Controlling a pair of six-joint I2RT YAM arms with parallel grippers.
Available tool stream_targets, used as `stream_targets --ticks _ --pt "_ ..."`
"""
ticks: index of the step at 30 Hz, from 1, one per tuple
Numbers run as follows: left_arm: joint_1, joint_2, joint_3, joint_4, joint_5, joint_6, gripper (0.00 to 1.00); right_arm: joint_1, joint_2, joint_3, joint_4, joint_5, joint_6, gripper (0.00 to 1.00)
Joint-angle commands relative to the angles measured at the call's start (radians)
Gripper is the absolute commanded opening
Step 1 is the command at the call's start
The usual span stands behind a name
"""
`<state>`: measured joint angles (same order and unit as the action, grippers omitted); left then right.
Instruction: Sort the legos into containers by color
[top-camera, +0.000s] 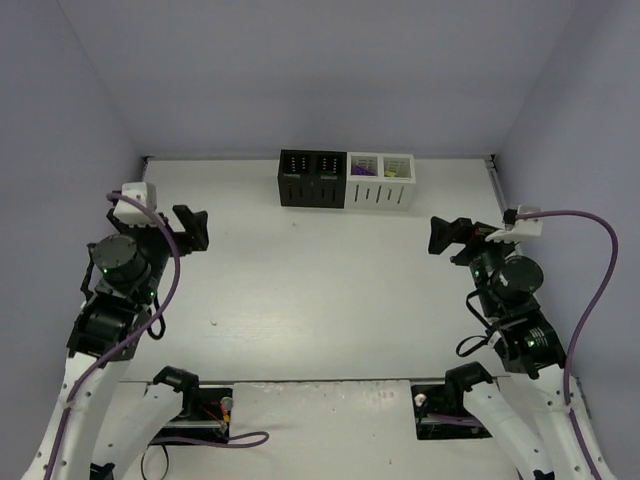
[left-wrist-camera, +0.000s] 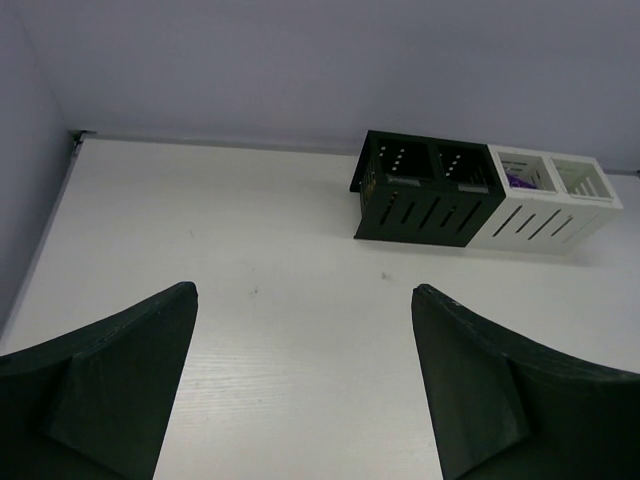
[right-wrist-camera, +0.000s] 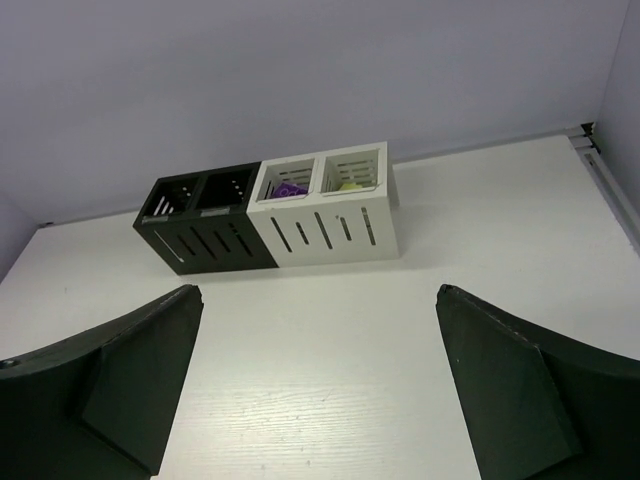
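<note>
Top external view: the left claw (top-camera: 190, 228) hangs over the left side of the table (top-camera: 320, 310). Its jaws are spread wide and nothing is between them. From the left wrist, both dark fingers (left-wrist-camera: 130, 370) frame bare tabletop.

The bins (top-camera: 345, 195) stand in a joined row, ahead of this claw and off to its right, well apart from it. The two black bins (top-camera: 313, 190) are the nearer pair to the left claw. Their insides are too dark to read; the pale dots in them are perhaps holes in the far wall.

The two white bins (top-camera: 380, 193) come next, touching the black ones. The first white bin holds purple legos (right-wrist-camera: 292, 188). The end bin, nearest the right claw's side, holds a lime lego (right-wrist-camera: 350, 186), though its shape is unclear at this size.

The right claw (top-camera: 445, 235) hangs over the right side of the table. The row stands ahead of it and to its left, well apart. Its jaws also gape wide and grip nothing; from the right wrist only tabletop shows between the fingers (right-wrist-camera: 140, 370). The two claws face each other across the open middle of the table, far from touching.
</note>
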<state>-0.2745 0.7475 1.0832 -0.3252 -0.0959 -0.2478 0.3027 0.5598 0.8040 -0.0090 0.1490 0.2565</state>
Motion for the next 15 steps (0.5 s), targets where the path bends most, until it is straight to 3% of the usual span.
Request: stream_targets --ticks 1,8,15 --pt "0.001 -0.057 -0.057 -0.025 -0.030 -0.013 0.81 0.001 0.017 -0.006 0.014 -0.026 0.029 1.00" --pt "0.006 -0.160 -0.209 -0.008 -0.084 -0.027 0.81 0.001 0.077 -0.009 -0.023 -0.028 0.030 1.00" --pt "0.024 -0.160 -0.229 -0.028 -0.085 -0.016 0.81 0.001 0.078 -0.015 -0.026 -0.002 0.038 1.00"
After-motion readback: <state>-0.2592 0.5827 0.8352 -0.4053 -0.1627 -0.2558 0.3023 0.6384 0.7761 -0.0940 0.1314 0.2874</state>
